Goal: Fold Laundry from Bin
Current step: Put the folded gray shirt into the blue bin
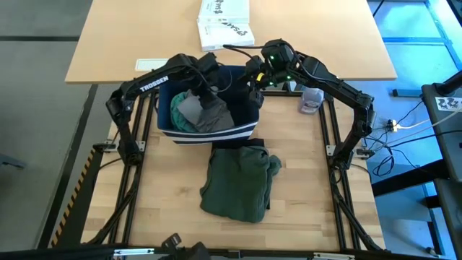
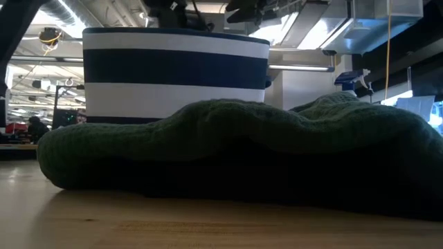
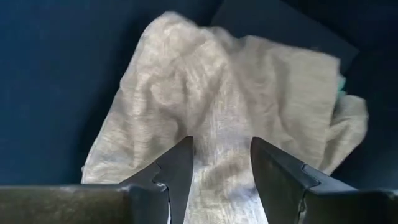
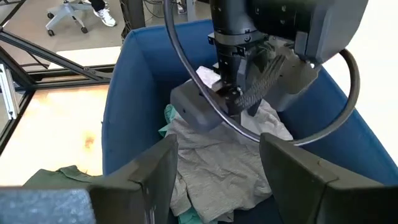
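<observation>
Navy white-striped bin (image 1: 209, 133), light grey garment (image 3: 230, 99), dark green garment (image 1: 238, 180), perhaps teal cloth (image 1: 178, 115).

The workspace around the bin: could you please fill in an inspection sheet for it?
Surface: wooden table, bare around the garment.
Job's things: bin holds light grey garment over teal cloth; dark green garment lies roughly folded in front of it.
Clutter: white printed boxes, spray bottle.
Grippers: left gripper open, down inside the bin at the grey garment; right gripper open above the bin's rim.
Cables: black loop on left arm; floor cables.
Surroundings: office chair.

left claw (image 4: 231, 99) in bin (image 4: 124, 112), grey laundry (image 4: 217, 168)
</observation>
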You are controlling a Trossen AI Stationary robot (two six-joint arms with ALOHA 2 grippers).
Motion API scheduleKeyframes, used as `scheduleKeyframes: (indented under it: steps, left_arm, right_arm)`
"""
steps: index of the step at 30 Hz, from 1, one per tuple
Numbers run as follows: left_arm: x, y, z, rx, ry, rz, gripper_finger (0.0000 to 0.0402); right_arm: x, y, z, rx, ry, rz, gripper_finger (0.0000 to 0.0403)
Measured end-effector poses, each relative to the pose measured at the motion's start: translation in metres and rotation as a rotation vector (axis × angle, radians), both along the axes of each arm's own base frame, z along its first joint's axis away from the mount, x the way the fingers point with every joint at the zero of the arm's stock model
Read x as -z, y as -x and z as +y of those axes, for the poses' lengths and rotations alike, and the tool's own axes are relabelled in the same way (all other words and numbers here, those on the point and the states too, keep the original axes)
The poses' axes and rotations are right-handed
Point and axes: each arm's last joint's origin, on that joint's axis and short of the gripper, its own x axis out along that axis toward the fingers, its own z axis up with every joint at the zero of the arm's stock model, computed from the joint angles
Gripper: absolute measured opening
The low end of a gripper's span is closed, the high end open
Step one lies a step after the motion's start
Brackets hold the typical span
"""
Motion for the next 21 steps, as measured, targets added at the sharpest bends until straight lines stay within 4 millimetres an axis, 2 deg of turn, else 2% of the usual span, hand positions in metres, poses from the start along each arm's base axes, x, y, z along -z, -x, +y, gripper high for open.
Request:
scheduleKeyframes:
  steps: [2,4,8,9,13,21]
  left_arm:
    - [0.002,0.001,0.001,-0.020,0.002,0.024,0.0149]
    - [0.002,0.006,0.002,-0.037,0.016,0.048,0.0126]
    - [0.004,0.014,0.002,-0.060,0.047,0.110,0.0026]
    - [0.003,0.016,0.002,-0.068,0.055,0.121,0.0014]
    - [-0.005,0.027,-0.003,-0.101,0.030,0.166,0.0003]
    - [-0.051,0.069,-0.028,-0.220,-0.067,0.171,0.0001]
  right_arm:
    - [0.000,0.000,0.000,0.000,-0.002,0.005,0.0225]
    - [0.001,0.000,0.000,0.000,-0.003,0.008,0.0225]
    - [0.000,0.000,0.000,-0.002,0.001,0.006,0.0225]
    - [0.000,0.000,0.000,-0.001,0.002,0.004,0.0225]
    - [0.000,0.000,0.000,-0.001,0.004,0.000,0.0225]
    - [-0.002,-0.001,-0.001,0.003,0.048,-0.020,0.0225]
